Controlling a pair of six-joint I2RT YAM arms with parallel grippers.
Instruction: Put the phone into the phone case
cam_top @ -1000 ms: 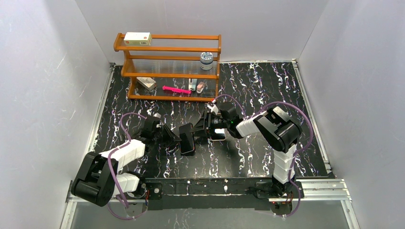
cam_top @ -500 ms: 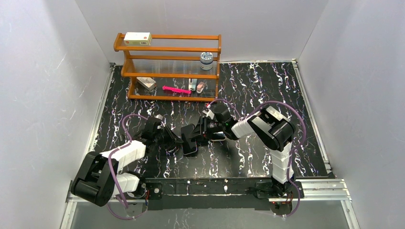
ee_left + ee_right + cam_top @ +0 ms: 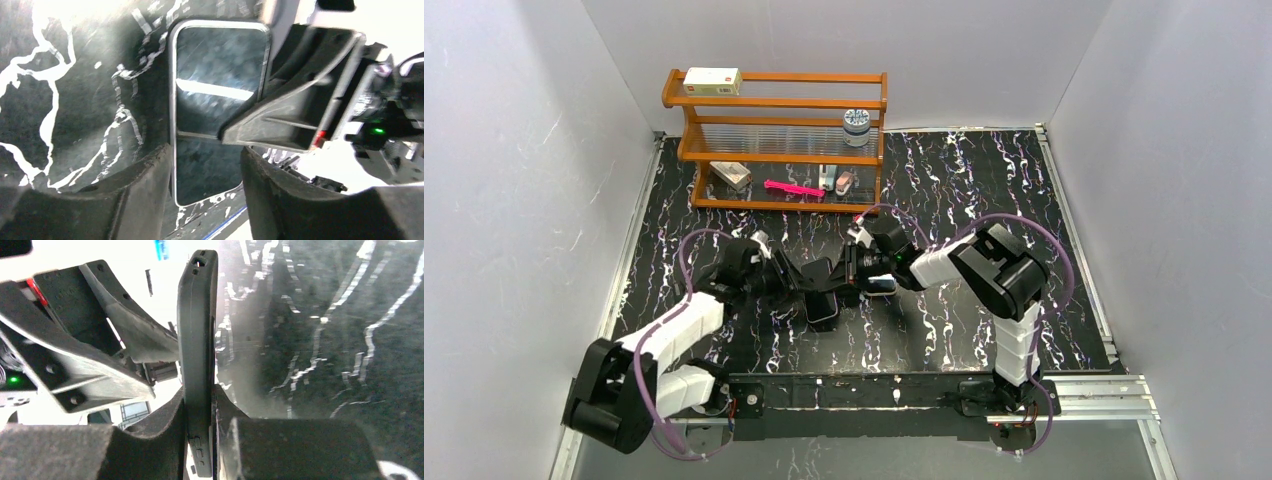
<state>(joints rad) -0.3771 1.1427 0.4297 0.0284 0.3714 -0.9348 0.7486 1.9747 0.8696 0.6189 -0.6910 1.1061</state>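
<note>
At mid-table, left jaws open over the phone; right jaws clamp the phone case edge-on.

No text can be read anywhere. The box on the rack, upper left of the top view, bears a small red mark, too small to read.

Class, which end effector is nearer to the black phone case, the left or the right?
Right. The right end effector clamps the phone case edge-on between its fingers. The left end effector opens over the phone just beside it.
</note>
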